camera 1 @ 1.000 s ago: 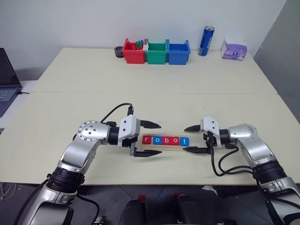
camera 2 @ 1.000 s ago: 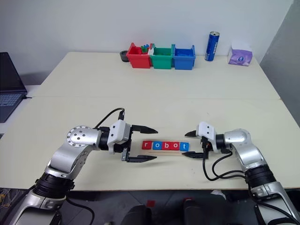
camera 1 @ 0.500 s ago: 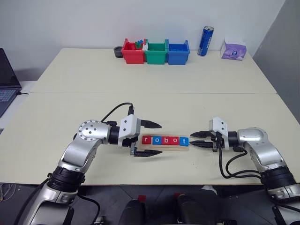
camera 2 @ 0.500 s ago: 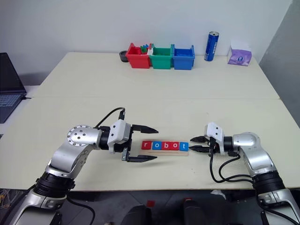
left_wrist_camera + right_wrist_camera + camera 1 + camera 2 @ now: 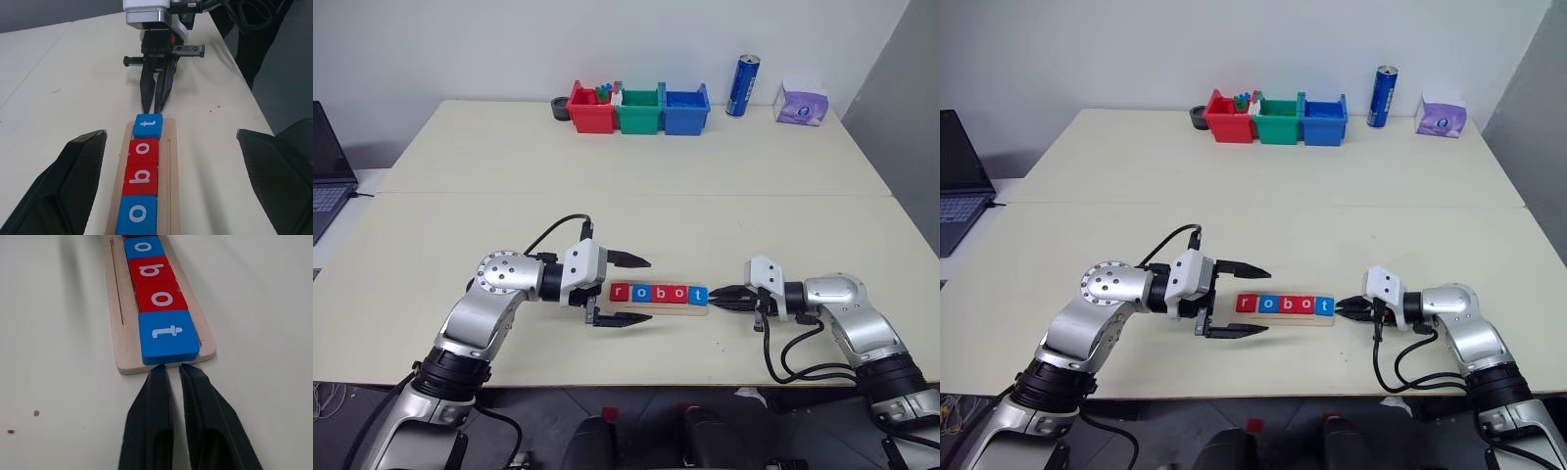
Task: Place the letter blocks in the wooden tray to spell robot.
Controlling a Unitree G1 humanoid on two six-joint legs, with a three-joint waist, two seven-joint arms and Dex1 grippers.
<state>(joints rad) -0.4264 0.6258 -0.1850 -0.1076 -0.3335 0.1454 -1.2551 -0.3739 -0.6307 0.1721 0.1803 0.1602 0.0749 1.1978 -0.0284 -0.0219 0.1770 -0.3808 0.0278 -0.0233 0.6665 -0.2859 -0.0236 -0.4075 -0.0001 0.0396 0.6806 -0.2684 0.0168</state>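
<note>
The wooden tray (image 5: 658, 305) lies on the bench (image 5: 626, 196), holding the letter blocks (image 5: 659, 293) spelling robot. The right gripper (image 5: 169, 374), closed and empty, sits at the tray's t end, probably to nudge. The left gripper (image 5: 639, 291) spreads wide beside the tray's r end, empty.

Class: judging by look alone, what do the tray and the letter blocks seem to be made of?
Wooden tray: pale unfinished wood, matte, with faint grain and a cut groove. Letter blocks: probably plastic or painted wood; smooth solid red or blue faces, rounded corners, white printed letters.
</note>
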